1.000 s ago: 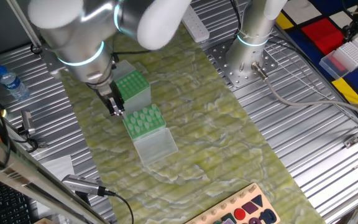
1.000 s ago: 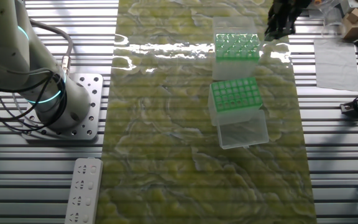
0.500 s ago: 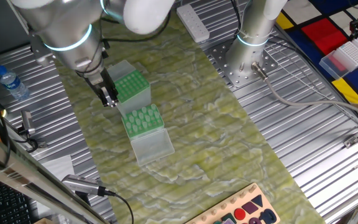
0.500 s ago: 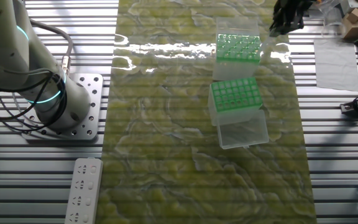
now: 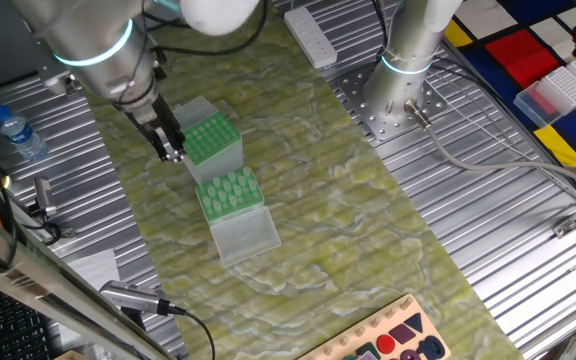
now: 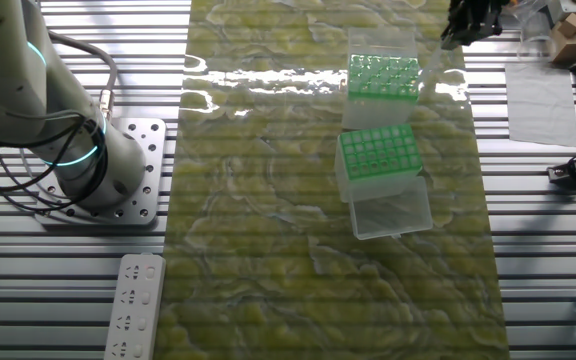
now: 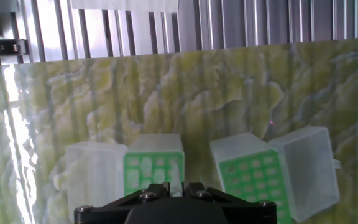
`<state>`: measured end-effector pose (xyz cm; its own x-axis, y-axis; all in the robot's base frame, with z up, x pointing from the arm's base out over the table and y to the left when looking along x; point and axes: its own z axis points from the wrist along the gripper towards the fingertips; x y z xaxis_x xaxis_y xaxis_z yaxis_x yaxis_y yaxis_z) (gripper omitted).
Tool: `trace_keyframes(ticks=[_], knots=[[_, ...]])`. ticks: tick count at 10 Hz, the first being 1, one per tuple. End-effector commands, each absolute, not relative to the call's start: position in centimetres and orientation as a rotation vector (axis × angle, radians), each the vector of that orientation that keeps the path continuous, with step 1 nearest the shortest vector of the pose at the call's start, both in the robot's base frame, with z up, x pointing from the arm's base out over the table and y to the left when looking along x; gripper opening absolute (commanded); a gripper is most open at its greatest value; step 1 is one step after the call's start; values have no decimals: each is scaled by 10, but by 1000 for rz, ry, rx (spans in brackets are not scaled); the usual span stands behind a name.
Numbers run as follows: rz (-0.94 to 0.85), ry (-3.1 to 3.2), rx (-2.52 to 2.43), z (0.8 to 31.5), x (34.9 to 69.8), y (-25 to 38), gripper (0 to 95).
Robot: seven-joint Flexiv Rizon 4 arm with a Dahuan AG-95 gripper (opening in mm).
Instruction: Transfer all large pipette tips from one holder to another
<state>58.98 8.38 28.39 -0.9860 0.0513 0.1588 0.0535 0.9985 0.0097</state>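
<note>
The gripper (image 5: 173, 153) hangs left of centre in one fixed view, just beside the left edge of the upper tip box (image 5: 211, 138); in the other fixed view it sits at the top right, above and right of that same box (image 6: 380, 76). Whether the jaws are clenched on a tip or released I cannot tell; they look close together, and in the hand view the fingertips are hidden behind the black gripper body at the bottom edge.

The large pipette tips (image 5: 230, 190) stand in the lower box (image 5: 236, 210), near the middle of the frame, which lies just below the upper box on the green marbled mat (image 5: 348, 230) covering the bench. They show as pale mint round tops in a tight grid, filling most of the rack as far as I can see. In the other fixed view the same grid (image 6: 377, 153) is a darker square of cells; the upper box's rack looks brighter, and whether it carries tips is too small to tell.

The step in hand looks like a carry between the racks. To do it well, the gripper should centre over a single hole, keep vertical, descend slowly, and avoid nudging the light plastic boxes, whose open clear lids (image 5: 247, 240) could catch.
</note>
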Motion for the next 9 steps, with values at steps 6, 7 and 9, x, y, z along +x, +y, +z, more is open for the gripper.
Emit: trace_keyframes(ticks=[6,7,9], knots=[[7,-2928,75,308,569,50,0],[10,-2922,108,311,563,40,0],[5,-2920,154,316,547,16,0]])
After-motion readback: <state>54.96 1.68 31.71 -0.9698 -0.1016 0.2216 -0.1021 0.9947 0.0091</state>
